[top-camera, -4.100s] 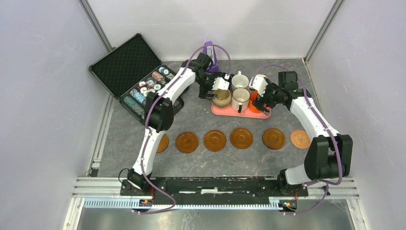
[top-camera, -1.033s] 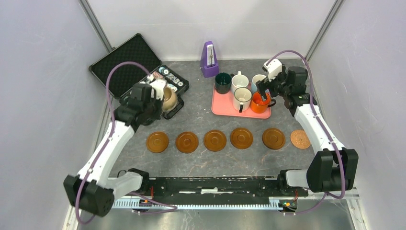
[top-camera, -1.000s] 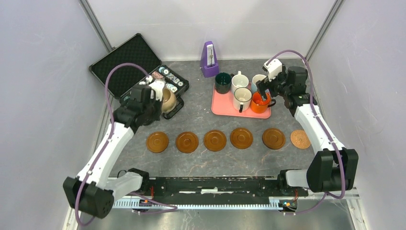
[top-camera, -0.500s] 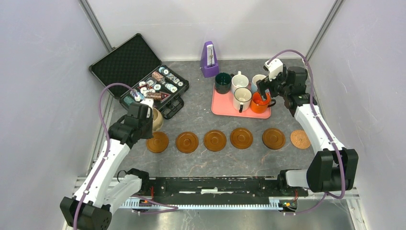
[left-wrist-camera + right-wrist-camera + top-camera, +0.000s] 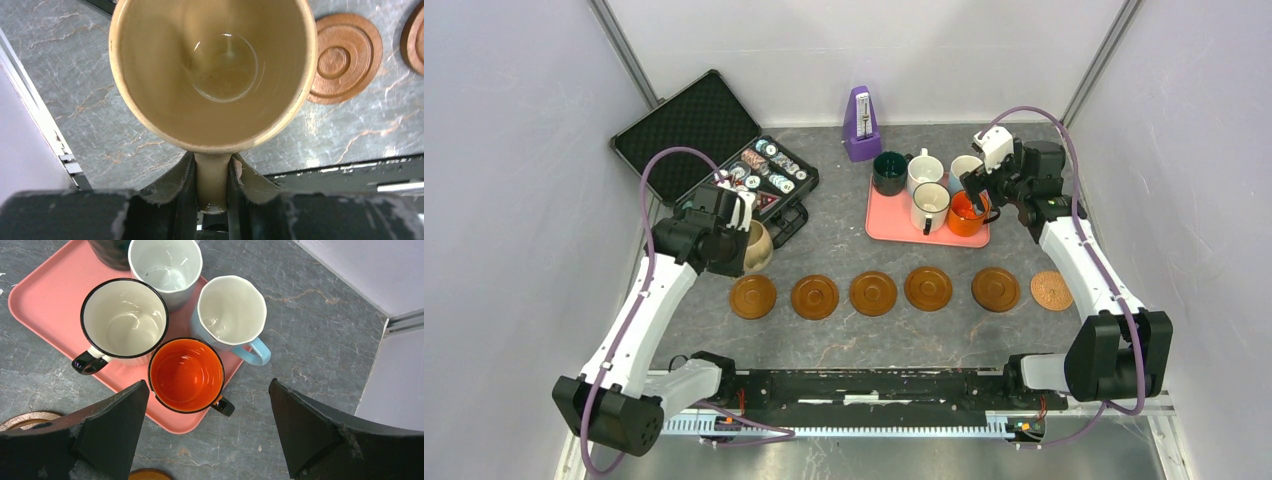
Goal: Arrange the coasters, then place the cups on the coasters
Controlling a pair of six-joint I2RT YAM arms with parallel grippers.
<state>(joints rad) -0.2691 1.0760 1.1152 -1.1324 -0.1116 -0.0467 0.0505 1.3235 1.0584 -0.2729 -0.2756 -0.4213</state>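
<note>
My left gripper (image 5: pixel 212 161) is shut on the handle of the tan cup (image 5: pixel 212 75), which hangs upright. In the top view this cup (image 5: pixel 758 247) sits just behind the leftmost coaster (image 5: pixel 753 297); that coaster (image 5: pixel 345 57) lies right of the cup in the left wrist view. Several brown coasters form a row across the table, ending at the right one (image 5: pixel 1051 290). My right gripper (image 5: pixel 207 390) is open above the orange cup (image 5: pixel 186 375), holding nothing. On the pink tray (image 5: pixel 40 295) also stand a black-rimmed cream cup (image 5: pixel 124 320), a white cup (image 5: pixel 165 265) and a light blue cup (image 5: pixel 231 312).
An open black case of poker chips (image 5: pixel 724 165) lies at the back left, close behind my left gripper (image 5: pixel 740 238). A purple metronome (image 5: pixel 861 125) stands at the back centre. A dark green cup (image 5: pixel 889 172) stands at the tray's far left corner. Walls enclose the table.
My left arm has carried the tan cup from the pink tray leftward, toward the leftmost coaster. The right arm has risen a little, open over the tray.
</note>
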